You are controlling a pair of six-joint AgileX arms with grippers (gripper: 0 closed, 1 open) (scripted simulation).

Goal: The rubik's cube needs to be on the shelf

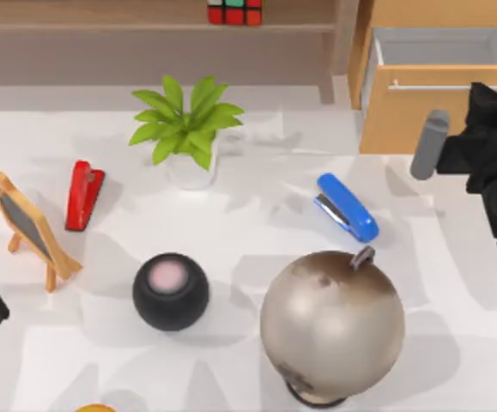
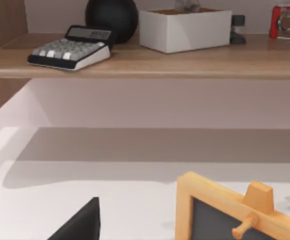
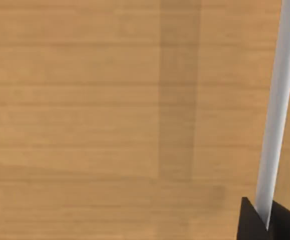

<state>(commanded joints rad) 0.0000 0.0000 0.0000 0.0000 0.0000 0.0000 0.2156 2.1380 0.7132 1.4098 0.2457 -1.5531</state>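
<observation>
Red-topped rubik's cube (image 1: 235,11) on shelf (image 1: 102,27) | right gripper (image 1: 488,129) fingers close together at the drawer handle, in view

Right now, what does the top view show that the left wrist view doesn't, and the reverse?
Top view adds: cube on the shelf, plant, red stapler, blue stapler, globe, drawer unit. Left wrist adds: calculator, black ball, white box on the shelf. Both: shelf, chalkboard, table.
</observation>
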